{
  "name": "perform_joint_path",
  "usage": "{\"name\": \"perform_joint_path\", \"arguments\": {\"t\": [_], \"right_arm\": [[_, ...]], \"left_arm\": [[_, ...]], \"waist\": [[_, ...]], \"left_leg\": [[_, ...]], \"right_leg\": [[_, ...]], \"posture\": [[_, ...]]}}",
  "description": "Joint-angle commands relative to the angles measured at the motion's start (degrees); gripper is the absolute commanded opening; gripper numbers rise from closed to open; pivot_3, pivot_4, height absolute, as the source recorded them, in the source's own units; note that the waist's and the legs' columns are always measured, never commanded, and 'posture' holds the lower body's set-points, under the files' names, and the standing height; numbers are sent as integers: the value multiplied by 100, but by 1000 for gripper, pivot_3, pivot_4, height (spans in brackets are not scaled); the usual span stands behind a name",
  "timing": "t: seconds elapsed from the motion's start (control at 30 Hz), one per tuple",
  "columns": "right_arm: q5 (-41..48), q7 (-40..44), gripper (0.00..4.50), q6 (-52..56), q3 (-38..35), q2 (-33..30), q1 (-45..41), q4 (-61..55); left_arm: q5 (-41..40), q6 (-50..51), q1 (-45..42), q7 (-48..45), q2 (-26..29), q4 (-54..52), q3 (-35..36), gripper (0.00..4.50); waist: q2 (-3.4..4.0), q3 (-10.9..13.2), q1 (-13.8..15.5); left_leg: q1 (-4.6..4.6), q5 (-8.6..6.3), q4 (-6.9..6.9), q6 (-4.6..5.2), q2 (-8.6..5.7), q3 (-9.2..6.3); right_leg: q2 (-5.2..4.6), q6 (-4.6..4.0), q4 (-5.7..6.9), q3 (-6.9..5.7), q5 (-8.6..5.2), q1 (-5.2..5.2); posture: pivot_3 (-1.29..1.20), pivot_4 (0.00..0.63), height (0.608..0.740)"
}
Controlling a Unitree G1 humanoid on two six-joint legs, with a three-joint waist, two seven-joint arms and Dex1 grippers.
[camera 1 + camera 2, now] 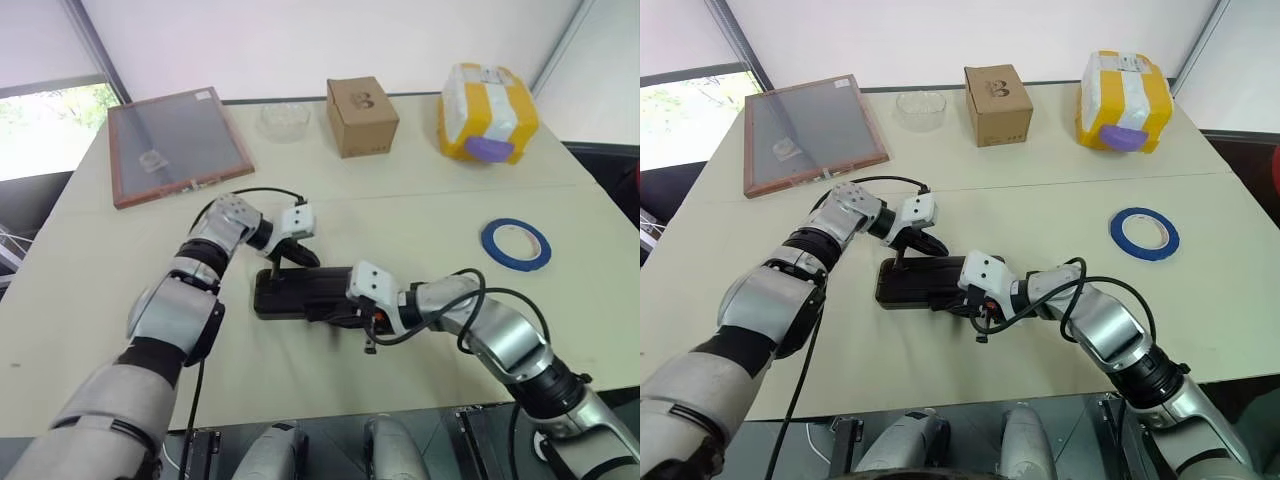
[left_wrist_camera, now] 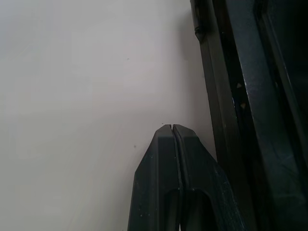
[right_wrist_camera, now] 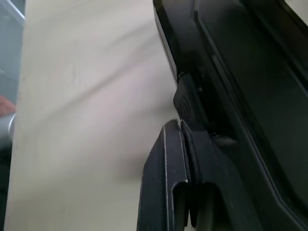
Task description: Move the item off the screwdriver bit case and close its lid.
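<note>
Lying flat: black rect bit case [image 1: 292, 295] | L end effector [image 2: 172, 127], R end effector [image 3: 179, 123] both pressed closed, empty

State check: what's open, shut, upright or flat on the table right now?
Black screwdriver bit case: lid looks down, nothing on top.
Left gripper: shut, beside case.
Right gripper: shut, at case's edge.
Brown cardboard box: closed.
Blue tape roll: lying flat.
Yellow taped package: sealed.

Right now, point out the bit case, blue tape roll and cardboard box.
bit case [image 1: 295, 293], left eye view, top face
blue tape roll [image 1: 514, 264], left eye view, near rim
cardboard box [image 1: 358, 103], left eye view, top face
</note>
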Motion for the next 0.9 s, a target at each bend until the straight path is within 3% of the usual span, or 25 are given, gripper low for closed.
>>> {"name": "perform_joint_path", "arguments": {"t": [0.03,0.4,0.9], "right_arm": [[-74,-206,54,68,-18,168,-27,-136],[-967,-1269,54,646,408,451,-101,78],[-1270,-1966,54,1227,233,681,-351,307]], "left_arm": [[196,-151,-216,25,-57,29,-23,0],[511,-397,12,-295,-238,39,-144,0],[672,-834,780,-960,-361,-246,-401,0]], "waist": [[-1,0,4],[-14,-10,-43],[-29,-56,-114]], "left_leg": [[0,0,0,0,-1,0],[0,1,6,1,-28,0],[9,1,3,1,-29,-4]], "right_leg": [[-1,0,8,0,0,0],[-40,0,67,-13,0,-24],[-42,1,68,-16,0,-21]], "posture": [[0,150,740],[0,150,740],[0,150,740]]}}
